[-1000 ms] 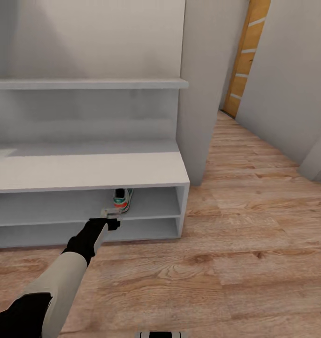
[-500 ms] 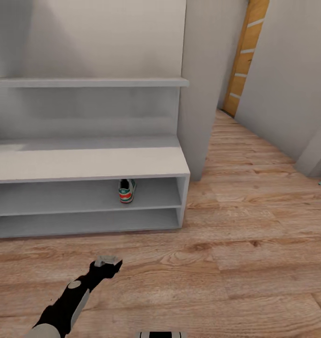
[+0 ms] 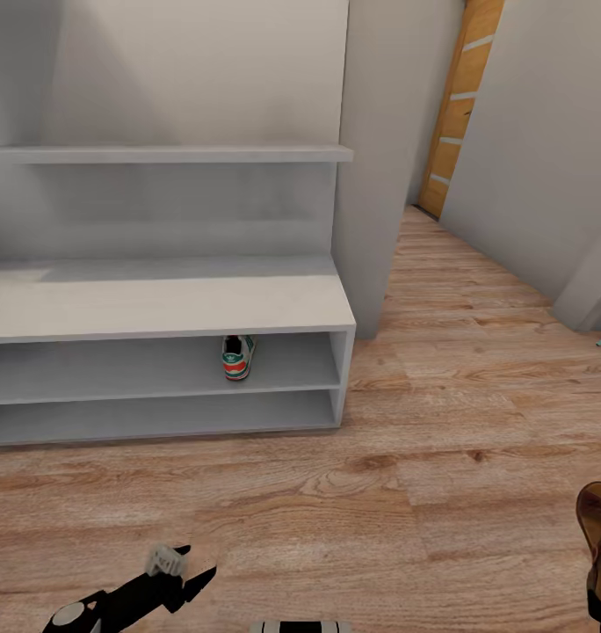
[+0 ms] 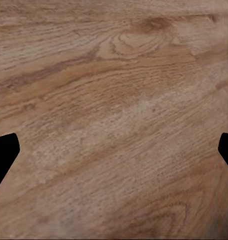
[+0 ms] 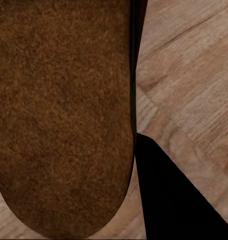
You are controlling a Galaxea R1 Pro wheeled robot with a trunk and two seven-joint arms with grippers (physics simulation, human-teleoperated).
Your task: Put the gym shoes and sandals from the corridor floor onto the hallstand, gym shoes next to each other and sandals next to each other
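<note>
Low at the near edge of the head view, my left hand [image 3: 173, 563] hangs over bare corridor floor [image 3: 406, 492], fingers spread wide with nothing between them; the left wrist view shows only wood grain between the two dark fingertips [image 4: 4, 155]. My right hand sits at the far right corner, closed against a brown sandal [image 3: 599, 527]; in the right wrist view the sandal's sole [image 5: 64, 115] lies pressed beside one black finger [image 5: 169, 200]. Farther out, one gym shoe [image 3: 236, 357] stands on the upper shoe tier of the hallstand [image 3: 160, 308], heel toward me, near the right end. I see an orange door [image 3: 463, 97] down the corridor beyond.
</note>
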